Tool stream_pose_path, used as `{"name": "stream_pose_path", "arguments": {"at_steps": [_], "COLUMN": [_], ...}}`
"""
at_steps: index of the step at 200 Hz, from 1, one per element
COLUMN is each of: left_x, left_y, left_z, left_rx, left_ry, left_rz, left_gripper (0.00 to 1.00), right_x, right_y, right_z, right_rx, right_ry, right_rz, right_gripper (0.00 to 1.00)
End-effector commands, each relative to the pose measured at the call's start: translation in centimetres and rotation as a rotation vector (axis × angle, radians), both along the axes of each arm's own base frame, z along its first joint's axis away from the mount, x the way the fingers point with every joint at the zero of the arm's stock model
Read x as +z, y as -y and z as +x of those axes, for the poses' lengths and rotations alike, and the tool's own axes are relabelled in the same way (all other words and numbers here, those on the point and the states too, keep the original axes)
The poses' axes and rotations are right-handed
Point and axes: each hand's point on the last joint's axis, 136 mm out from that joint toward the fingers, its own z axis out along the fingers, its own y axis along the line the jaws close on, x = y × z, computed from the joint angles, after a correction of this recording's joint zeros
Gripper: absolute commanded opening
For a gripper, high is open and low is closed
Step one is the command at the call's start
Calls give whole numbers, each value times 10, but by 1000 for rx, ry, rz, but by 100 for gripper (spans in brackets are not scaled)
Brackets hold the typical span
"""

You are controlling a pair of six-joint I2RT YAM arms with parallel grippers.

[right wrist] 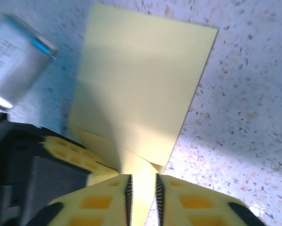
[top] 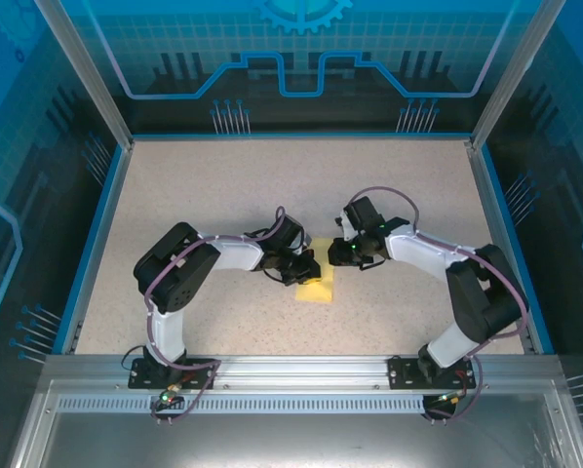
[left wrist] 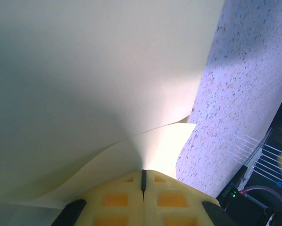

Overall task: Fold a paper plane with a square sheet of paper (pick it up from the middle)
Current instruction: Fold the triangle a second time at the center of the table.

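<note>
The sheet of paper (top: 318, 289) lies about midway between the table's left and right edges, closer to the near edge than to the far one. From above it is a small pale yellow patch flat on the speckled table (top: 213, 185), running between my pincers.

My left pincer (top: 304, 270) sits at the middle of the sheet's left edge. In its wrist view the fingers meet with only a dark seam between them, and the paper (left wrist: 94, 84) rises straight out of that seam, so this pincer (left wrist: 143, 181) is clamped on the sheet. One layer curls off to the right, above the table surface (left wrist: 244, 94).

My right pincer (top: 348, 255) stands at the sheet's right edge, partway along it, near the left one. In its wrist view the pincer (right wrist: 141, 188) is parted by a narrow slit, and a strip of the yellow paper (right wrist: 141, 89) shows in it; I cannot tell whether the pads touch it. Beyond my fingertips the sheet spreads out as a flat panel with straight edges, with a small folded flap close to them. The left pincer's yellow fingers (right wrist: 72, 153) press in on that same end from the left.
</note>
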Motion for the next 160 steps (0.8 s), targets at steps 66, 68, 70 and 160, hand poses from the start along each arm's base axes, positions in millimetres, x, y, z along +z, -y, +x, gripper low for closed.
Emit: {"name": "stream_pose_path", "arguments": {"at_steps": [66, 68, 70, 160], "left_x": [-41, -41, -41, -20], "left_y": [-25, -26, -26, -15], "left_z": [-26, -26, -26, -10], "left_rx": [19, 19, 19, -10], "left_ry": [-100, -100, -99, 61], "left_rz": [173, 173, 174, 88], "left_gripper": [1, 1, 0, 3], "right_x": [-34, -35, -36, -97], "right_y": [-29, -28, -28, 33], "right_z": [-16, -16, -16, -44], "right_rx": [74, 74, 73, 52], "right_ry": [-112, -113, -113, -250], "right_rz": [21, 18, 14, -295], "right_gripper": [4, 4, 4, 2]}}
